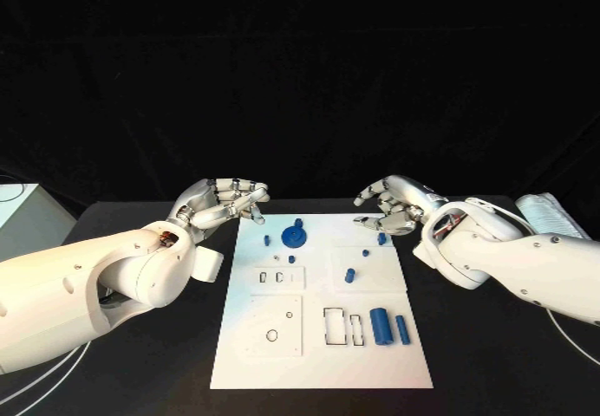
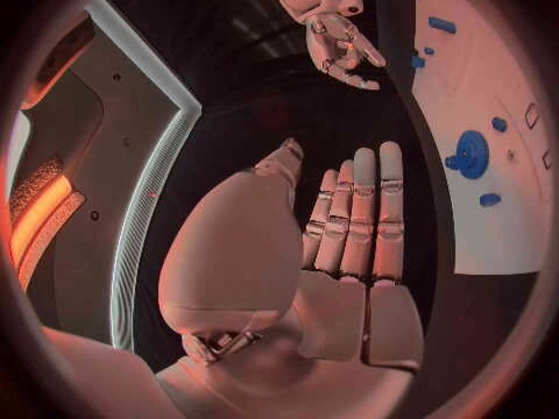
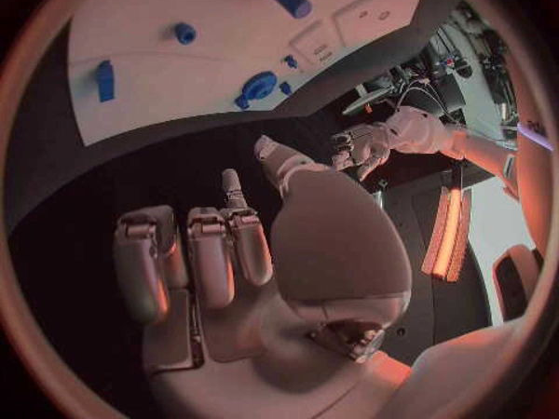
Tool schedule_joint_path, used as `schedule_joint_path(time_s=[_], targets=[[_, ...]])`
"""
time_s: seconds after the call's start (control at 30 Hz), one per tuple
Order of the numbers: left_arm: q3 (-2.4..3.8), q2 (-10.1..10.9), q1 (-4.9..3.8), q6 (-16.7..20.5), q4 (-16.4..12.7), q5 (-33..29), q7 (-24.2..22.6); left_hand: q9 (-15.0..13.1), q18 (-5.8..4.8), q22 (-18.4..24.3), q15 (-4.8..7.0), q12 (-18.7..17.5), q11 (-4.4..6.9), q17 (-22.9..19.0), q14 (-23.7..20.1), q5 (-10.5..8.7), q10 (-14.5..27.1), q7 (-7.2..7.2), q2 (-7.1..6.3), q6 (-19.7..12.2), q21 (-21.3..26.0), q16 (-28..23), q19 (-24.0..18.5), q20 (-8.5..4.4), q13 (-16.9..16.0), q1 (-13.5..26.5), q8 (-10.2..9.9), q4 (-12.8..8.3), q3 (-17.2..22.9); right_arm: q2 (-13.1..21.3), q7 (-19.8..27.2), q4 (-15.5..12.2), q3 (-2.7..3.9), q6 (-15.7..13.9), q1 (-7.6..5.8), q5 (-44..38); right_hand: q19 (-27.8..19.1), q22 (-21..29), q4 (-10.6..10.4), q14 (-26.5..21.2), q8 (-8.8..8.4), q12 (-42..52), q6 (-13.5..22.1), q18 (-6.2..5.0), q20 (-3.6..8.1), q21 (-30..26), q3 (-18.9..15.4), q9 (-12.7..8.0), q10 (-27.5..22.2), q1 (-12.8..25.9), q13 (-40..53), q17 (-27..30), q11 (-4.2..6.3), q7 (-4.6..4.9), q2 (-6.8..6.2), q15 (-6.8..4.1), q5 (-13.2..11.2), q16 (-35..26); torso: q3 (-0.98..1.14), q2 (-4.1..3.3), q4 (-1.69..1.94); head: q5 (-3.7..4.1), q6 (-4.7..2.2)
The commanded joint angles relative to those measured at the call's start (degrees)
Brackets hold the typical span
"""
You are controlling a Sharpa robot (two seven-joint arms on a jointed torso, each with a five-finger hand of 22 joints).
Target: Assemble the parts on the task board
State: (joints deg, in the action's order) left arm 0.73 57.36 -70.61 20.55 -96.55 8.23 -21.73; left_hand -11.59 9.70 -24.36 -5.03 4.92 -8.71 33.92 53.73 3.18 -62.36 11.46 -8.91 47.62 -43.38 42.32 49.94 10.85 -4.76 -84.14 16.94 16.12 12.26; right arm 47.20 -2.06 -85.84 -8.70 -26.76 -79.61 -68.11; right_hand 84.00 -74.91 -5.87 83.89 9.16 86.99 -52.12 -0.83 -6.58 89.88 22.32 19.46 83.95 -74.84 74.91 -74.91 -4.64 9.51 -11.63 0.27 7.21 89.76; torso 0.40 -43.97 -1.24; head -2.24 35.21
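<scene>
Head view shows you the white board (image 1: 320, 299) in the middle of the black table (image 1: 500, 364), with both hands hovering at its far end. Your left hand (image 1: 229, 202) sits just off the board's far left corner, fingers curled loosely inward and holding nothing. From its own wrist camera the left hand (image 2: 349, 223) looks flatter, fingers side by side and fairly straight, so you cannot tell exactly how far they are curled; nothing lies in the palm. Your right hand (image 1: 395, 208) hangs over the far right corner, fingers bent and apart, also holding nothing. In the right wrist view its fingers (image 3: 192, 261) curl over bare table, clear of the board.

On the board, a blue disc (image 1: 295, 234) lies near the far edge, with small blue pegs (image 1: 268, 240) beside and below it. Another small peg (image 1: 381, 237) stands under the right hand. A short blue bar (image 1: 350, 276) lies on the right half. Two blue cylinders (image 1: 381, 327) lie side by side near the right edge, just beside two rectangular slots (image 1: 336, 326). Pale square plates (image 1: 277, 324) sit on the left half.
</scene>
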Motion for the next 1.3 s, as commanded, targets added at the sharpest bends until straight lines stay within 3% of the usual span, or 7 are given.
schedule_joint_path(time_s=[0.03, 0.23, 0.3, 0.73, 1.0, 1.3], targets=[[-0.01, -0.23, -0.02, -1.12, 0.01, -0.10, -0.61, -0.09, 0.60, -0.06, -0.16, -0.22, 0.24, 0.09, -0.39, -0.33, 0.14, 0.18, 0.29, 0.39, -0.22, 0.22, -0.54, -0.02, -0.08, -0.10, -0.20, -0.02, 0.20, 1.68, 7.82, 0.14, -0.13, 6.74, 0.31, 4.87, 6.00, -15.09, 0.72, 6.11, -0.29, -0.25, -0.26, 0.83, 0.58, 0.12, 0.21, -0.01, 3.25, -0.85, 12.07, -15.09, -0.09, -0.12, -0.27, -0.47, 0.09, 0.24, 0.38, 0.30, -0.52, 0.07, -0.02], [-0.09, -0.49, 0.02, -1.27, 0.20, -0.10, -0.66, -0.11, 0.61, -0.10, -0.16, -0.19, 0.26, 0.10, -0.40, -0.33, 0.07, 0.15, 0.27, 0.45, -0.29, 0.23, -0.59, -0.02, -0.10, -0.15, -0.18, -0.04, 0.20, 3.76, 8.63, 2.48, -0.32, 5.96, 1.69, 1.60, 6.00, -15.09, 1.56, 6.11, -0.53, -0.36, -0.10, 0.83, 0.66, 0.12, 0.47, -0.07, 3.16, -1.84, 11.97, -15.09, 0.00, -0.23, -0.67, -0.56, 0.33, 0.24, 0.76, 0.38, -0.75, 0.51, 0.13], [-0.10, -0.55, 0.03, -1.30, 0.25, -0.10, -0.67, -0.11, 0.61, -0.10, -0.16, -0.19, 0.26, 0.10, -0.40, -0.33, 0.07, 0.15, 0.27, 0.45, -0.29, 0.23, -0.59, -0.02, -0.10, -0.15, -0.18, -0.04, 0.20, 3.92, 8.58, 3.23, -0.35, 5.67, 2.06, 0.79, 6.00, -15.09, 1.63, 6.11, -0.56, -0.43, -0.06, 0.83, 0.67, 0.12, 0.48, -0.08, 3.11, -1.91, 11.91, -15.09, 0.00, -0.24, -0.73, -0.57, 0.37, 0.24, 0.79, 0.35, -0.72, 0.61, 0.15], [-0.16, -0.97, 0.08, -1.39, 0.71, -0.10, -0.66, -0.12, 0.61, -0.12, -0.15, -0.19, 0.27, 0.10, -0.40, -0.33, 0.05, 0.13, 0.25, 0.47, -0.32, 0.24, -0.62, -0.02, -0.10, -0.19, -0.18, -0.07, 0.20, 0.66, 4.94, 10.84, -0.46, 2.09, 4.60, -2.07, 6.00, -15.09, 1.83, 6.11, -1.15, -0.79, 0.69, 0.83, 0.67, 0.12, 0.68, -0.26, 2.80, -2.01, 11.60, -15.09, 0.02, -0.16, -0.71, -0.46, 0.96, 0.24, 0.56, 0.23, -0.42, 0.98, 0.43], [-0.17, -1.41, 0.09, -1.49, 0.92, -0.10, -0.61, -0.14, 0.61, -0.19, -0.14, -0.19, 0.29, 0.11, -0.41, -0.33, 0.03, 0.12, 0.23, 0.49, -0.41, 0.26, -0.69, -0.01, -0.11, -0.26, -0.18, -0.10, 0.21, -2.55, 3.22, 14.59, -0.47, 0.86, 5.80, -2.15, 6.00, -15.09, 1.71, 6.11, -1.24, -0.75, 0.73, 0.83, 0.58, 0.12, 0.97, -0.28, 2.83, -1.93, 11.63, -15.09, -0.04, -0.03, -0.26, -0.28, 1.09, 0.24, 0.85, -0.02, -0.12, 1.02, 0.69], [-0.17, -1.24, 0.08, -1.38, 1.00, -0.10, -0.50, -0.14, 0.62, -0.22, -0.14, -0.19, 0.29, 0.12, -0.41, -0.32, 0.02, 0.12, 0.25, 0.50, -0.47, 0.28, -0.73, -0.01, -0.11, -0.25, -0.19, -0.08, 0.22, -3.82, 2.83, 15.85, -0.47, 2.45, 6.54, -2.12, 6.00, -15.09, 1.53, 6.11, -0.93, -0.57, -0.10, 0.83, 0.42, 0.12, 1.33, -0.12, 2.99, -1.59, 11.79, -15.09, -0.19, 0.06, 0.13, -0.17, 1.11, 0.24, 0.77, 0.12, -0.13, 1.03, 1.32]])
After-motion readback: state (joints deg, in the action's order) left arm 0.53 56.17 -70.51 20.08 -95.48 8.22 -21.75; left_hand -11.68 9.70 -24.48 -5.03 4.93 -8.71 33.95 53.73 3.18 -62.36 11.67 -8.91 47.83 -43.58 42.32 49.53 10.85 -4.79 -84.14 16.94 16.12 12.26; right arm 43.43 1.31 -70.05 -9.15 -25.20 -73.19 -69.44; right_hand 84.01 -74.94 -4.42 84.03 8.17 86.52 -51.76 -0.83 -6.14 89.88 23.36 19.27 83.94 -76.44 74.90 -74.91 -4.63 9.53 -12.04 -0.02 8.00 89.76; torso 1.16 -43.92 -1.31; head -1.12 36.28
